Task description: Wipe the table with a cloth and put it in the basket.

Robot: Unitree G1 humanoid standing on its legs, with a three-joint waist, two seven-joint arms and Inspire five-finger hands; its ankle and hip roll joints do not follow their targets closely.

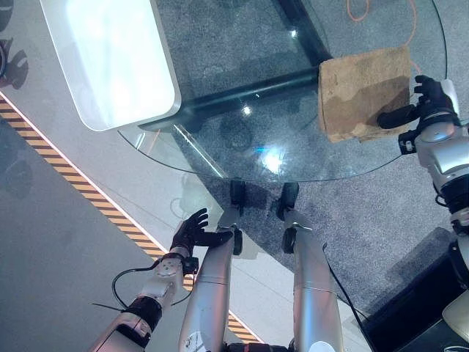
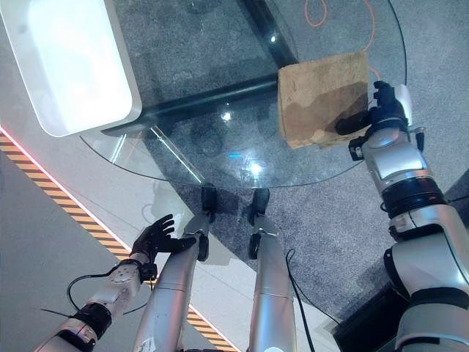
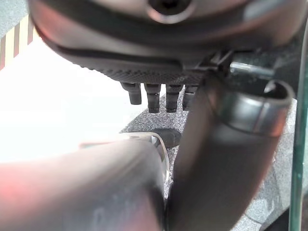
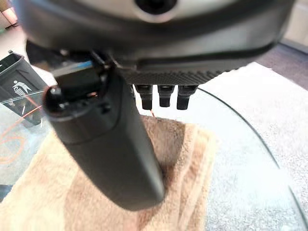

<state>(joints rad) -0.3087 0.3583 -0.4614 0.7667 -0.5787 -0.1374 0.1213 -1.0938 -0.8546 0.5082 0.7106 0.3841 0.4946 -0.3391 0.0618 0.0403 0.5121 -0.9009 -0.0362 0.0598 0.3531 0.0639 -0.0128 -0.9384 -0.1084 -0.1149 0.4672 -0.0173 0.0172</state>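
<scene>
The tan terry cloth, folded roughly square, lies flat near the right rim of the round glass table, the right hand poised above its edge with fingers extended, while the left hand hangs spread open below the tabletop.

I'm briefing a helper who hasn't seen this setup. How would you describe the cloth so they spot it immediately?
Look at the round glass table in front of the robot. Near its rim on the robot's right lies a tan, folded terry cloth, with the right hand at its edge, thumb hovering above it. It is the only soft, opaque brown thing on the clear glass; the white rounded panel sits on the far left.
</scene>
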